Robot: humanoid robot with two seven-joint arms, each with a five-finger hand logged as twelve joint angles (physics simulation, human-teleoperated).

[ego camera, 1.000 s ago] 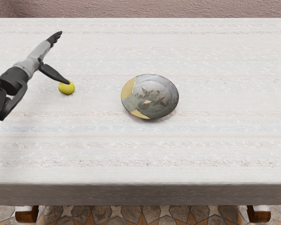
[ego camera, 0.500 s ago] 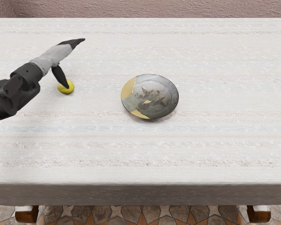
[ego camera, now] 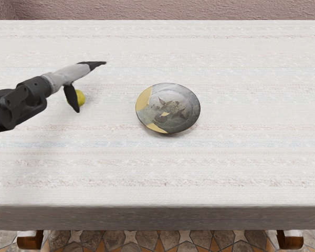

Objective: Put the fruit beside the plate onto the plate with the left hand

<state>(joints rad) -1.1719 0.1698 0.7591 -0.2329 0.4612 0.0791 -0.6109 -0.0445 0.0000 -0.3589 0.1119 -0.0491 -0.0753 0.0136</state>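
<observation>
The fruit (ego camera: 81,97) is small, round and yellow. It lies on the table (ego camera: 226,168), well to the left of the plate (ego camera: 193,101) and apart from it. Only its right part shows, because the thumb (ego camera: 72,98) of the left hand (ego camera: 68,77) stands in front of it.

I think the fruit is light and firm, with a smooth skin. A round thing like this can roll away if it is pushed from one side only. The best hold is probably across its widest part, thumb on one side and fingers on the opposite side, with soft pressure.

The left hand is over and just behind the fruit, and it holds nothing. Its fingers (ego camera: 94,64) are stretched straight, close together, pointing to the right above the fruit. The thumb hangs down, spread far from them, at the left side of the fruit. I cannot tell if the thumb touches it.

The plate is dark with a yellow patch on its left edge, and nothing lies on it. The grasp is not yet made, so most of the task is ahead. The right arm does not show.
</observation>
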